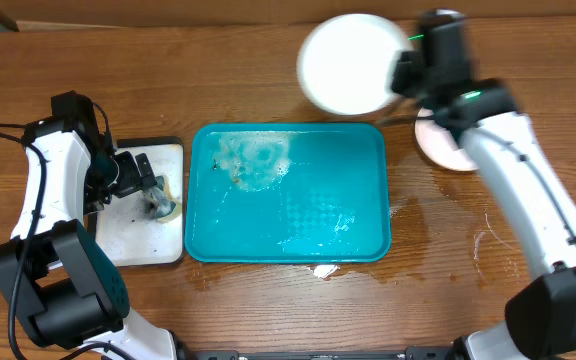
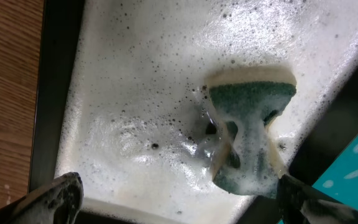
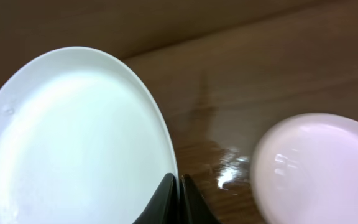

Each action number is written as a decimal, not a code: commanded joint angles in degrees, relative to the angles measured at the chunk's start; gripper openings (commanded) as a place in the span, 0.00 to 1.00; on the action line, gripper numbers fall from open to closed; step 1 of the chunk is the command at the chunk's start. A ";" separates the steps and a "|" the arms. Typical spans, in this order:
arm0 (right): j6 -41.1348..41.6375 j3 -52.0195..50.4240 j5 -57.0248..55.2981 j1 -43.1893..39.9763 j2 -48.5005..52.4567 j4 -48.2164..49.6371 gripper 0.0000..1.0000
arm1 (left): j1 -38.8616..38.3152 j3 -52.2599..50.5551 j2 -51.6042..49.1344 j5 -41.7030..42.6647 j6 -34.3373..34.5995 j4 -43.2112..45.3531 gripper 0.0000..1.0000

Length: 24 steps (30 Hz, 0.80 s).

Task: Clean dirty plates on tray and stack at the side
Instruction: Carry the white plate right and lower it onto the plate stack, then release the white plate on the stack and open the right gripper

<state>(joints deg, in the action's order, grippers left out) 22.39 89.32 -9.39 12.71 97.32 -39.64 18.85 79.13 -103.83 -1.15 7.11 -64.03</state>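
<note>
the right gripper (image 3: pixel 178 194) is pinched on the rim of a white plate (image 1: pixel 346 62), held beyond the far right corner of the tray (image 1: pixel 368 240), which carries only foam. the step looks like stacking: bring it over the pale plate (image 1: pixel 446 148) lying just right of the tray, level it, lower until it seats, then let go. that plate is partly under the arm, so centre with care. the wood there looks wet. the left gripper (image 2: pixel 182 198) hangs wide over the sponge (image 2: pixel 250 134) in the soapy small tray (image 1: pixel 133 245) — well apart, no obstacle.
</note>
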 commanded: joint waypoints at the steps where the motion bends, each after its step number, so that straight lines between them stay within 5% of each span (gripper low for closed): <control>1: 1.31 0.76 6.29 -10.75 0.00 -2.34 0.04 | -0.13 -0.28 0.17 -0.35 0.81 0.07 1.00; 9: -0.31 0.74 6.58 -26.08 6.12 -7.23 0.04 | -0.13 -0.28 0.17 -0.35 0.81 0.07 1.00; 20: 0.20 0.70 3.72 -27.47 13.09 -10.01 0.04 | -0.13 -0.28 0.17 -0.35 0.81 0.07 1.00; 21: 0.13 0.70 3.21 -27.47 13.09 -10.36 0.09 | -0.13 -0.28 0.17 -0.35 0.81 0.07 1.00; 23: -0.04 0.70 2.95 -27.47 13.07 -11.08 0.56 | -0.13 -0.28 0.17 -0.35 0.81 0.07 1.00; 24: -0.07 0.72 3.04 -27.47 13.07 -11.50 0.66 | -0.13 -0.28 0.17 -0.35 0.81 0.07 1.00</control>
<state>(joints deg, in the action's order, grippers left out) 22.48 89.30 -5.02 -14.87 110.98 -50.76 18.85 79.13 -103.83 -1.15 7.11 -64.03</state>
